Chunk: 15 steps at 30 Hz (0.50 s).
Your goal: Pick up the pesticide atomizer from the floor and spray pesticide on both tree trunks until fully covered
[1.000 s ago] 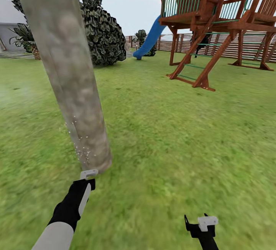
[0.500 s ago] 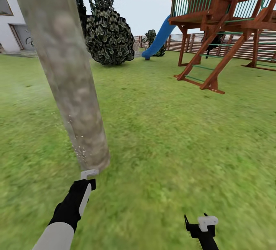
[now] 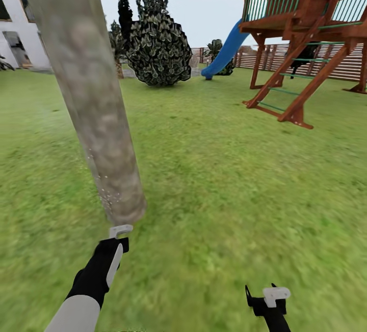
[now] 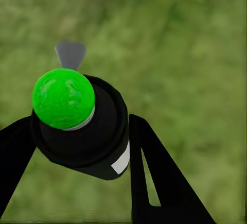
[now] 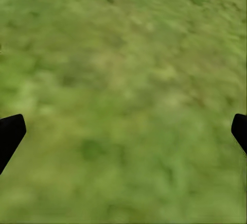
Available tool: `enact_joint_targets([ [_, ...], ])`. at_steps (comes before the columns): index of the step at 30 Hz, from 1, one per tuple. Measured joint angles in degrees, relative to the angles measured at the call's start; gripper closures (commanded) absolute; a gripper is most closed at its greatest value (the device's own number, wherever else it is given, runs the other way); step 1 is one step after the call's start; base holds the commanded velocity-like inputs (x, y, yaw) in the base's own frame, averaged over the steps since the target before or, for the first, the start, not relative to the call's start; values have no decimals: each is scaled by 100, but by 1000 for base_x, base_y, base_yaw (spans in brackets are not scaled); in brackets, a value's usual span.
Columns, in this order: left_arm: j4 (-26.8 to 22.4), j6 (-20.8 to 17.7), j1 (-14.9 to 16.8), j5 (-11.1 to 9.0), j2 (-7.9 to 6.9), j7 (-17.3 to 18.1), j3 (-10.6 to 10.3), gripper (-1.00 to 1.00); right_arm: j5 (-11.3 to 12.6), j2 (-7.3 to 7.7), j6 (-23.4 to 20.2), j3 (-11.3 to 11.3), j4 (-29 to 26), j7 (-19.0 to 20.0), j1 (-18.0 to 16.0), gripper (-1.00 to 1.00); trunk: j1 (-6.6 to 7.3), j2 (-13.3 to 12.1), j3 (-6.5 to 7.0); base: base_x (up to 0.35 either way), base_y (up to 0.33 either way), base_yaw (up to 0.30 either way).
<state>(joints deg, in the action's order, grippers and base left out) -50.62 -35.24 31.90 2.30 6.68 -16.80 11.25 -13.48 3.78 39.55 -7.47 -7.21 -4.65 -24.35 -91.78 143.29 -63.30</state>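
Grass lawn [image 3: 229,194] stretches away from you to a slatted fence [image 3: 351,67] at the far right, with a wooden play tower [image 3: 306,26], a blue slide [image 3: 224,52] and a round bush [image 3: 159,49] in the far middle. Your left gripper [image 3: 118,233] is clamped on the pesticide atomizer [image 4: 85,126], whose green top [image 4: 63,98] faces the wrist camera, so its long axis runs along the fingers. The tree trunk [image 3: 92,98] rises just beyond that gripper, near left, leaning across the head view, with white specks of pesticide [image 3: 107,197] on its lower part. Judging from this, the nozzle points at the trunk base, and coverage higher up looks unfinished. Your right gripper [image 3: 268,299] hangs spread apart and empty over grass, well off from the trunk.
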Motion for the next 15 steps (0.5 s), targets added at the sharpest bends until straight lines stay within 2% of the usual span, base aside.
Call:
enact_joint_targets([
  [3,0,0,0,-1,0,0,0,100,2,0,0,0,0,1,0,-100,0,0,0,99,-276,234],
  [15,0,0,0,0,0,0,0,100,2,0,0,0,0,0,0,-100,0,0,0,116,-276,19],
])
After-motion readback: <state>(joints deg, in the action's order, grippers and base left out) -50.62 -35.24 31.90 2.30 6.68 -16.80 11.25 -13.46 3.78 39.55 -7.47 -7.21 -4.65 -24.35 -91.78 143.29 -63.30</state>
